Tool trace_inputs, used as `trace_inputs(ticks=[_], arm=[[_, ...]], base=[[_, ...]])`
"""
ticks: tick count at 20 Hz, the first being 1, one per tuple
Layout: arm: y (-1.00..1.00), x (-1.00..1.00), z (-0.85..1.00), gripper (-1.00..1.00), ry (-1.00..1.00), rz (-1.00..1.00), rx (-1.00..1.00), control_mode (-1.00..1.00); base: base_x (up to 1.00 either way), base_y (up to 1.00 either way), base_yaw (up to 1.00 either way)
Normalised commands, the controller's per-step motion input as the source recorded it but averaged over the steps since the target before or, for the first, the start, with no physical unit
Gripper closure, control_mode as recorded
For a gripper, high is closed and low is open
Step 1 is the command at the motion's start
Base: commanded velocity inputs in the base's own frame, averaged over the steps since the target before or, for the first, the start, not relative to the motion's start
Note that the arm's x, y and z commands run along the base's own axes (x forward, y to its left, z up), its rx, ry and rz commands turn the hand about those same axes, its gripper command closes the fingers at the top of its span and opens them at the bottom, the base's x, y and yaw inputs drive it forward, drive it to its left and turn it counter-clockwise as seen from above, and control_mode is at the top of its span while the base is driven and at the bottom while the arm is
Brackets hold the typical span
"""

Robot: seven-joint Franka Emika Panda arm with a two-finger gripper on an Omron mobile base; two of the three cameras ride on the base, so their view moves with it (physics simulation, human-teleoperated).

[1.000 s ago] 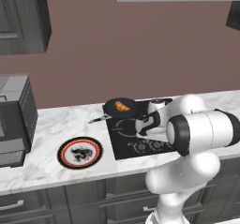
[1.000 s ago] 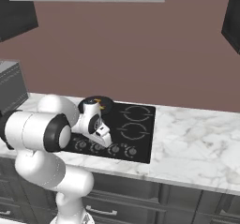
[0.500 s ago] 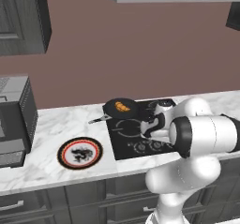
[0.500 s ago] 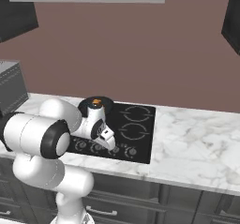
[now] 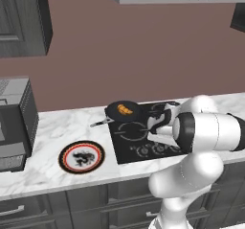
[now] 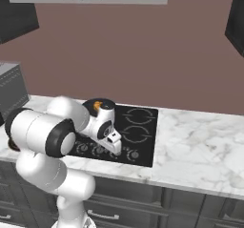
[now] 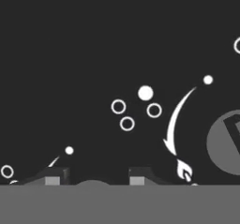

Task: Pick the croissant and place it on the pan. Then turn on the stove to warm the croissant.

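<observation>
Now croissant (image 5: 125, 109) in pan (image 5: 119, 114) | lying roughly left-right | hand (image 7: 93, 176) state unclear

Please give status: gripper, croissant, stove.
Gripper low over stove knob row, jaws around a knob. Croissant lies in pan. Nothing in the way.

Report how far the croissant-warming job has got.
Done: the croissant lies in the pan on the stove. In hand: the end effector is down at the front knob row, its fingertips close over the black panel; contact with a knob cannot be told. Left: turning the burner on.
</observation>
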Motion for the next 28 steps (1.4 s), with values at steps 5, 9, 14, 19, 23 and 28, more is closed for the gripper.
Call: trace_inputs(ticks=[5, 9, 14, 19, 23, 28], arm=[[0.66, -0.49, -1.0, 1.0, -0.04, 0.18, -0.17, -1.0], [0.53, -0.9, -1.0, 1.0, -0.1, 0.34, -0.03, -1.0], [0.17, -1.0, -1.0, 1.0, -0.04, 0.46, 0.02, -1.0], [0.18, -1.0, -1.0, 1.0, 0.01, 0.63, 0.08, -1.0], [0.14, -1.0, -1.0, 1.0, 0.08, 0.51, 0.25, -1.0], [0.31, -1.0, -1.0, 1.0, 0.1, 0.43, 0.25, -1.0]], base=[[0.0, 0.0, 0.0], [0.0, 0.0, 0.0], [0.0, 0.0, 0.0], [0.0, 0.0, 0.0], [0.0, 0.0, 0.0], [0.0, 0.0, 0.0]])
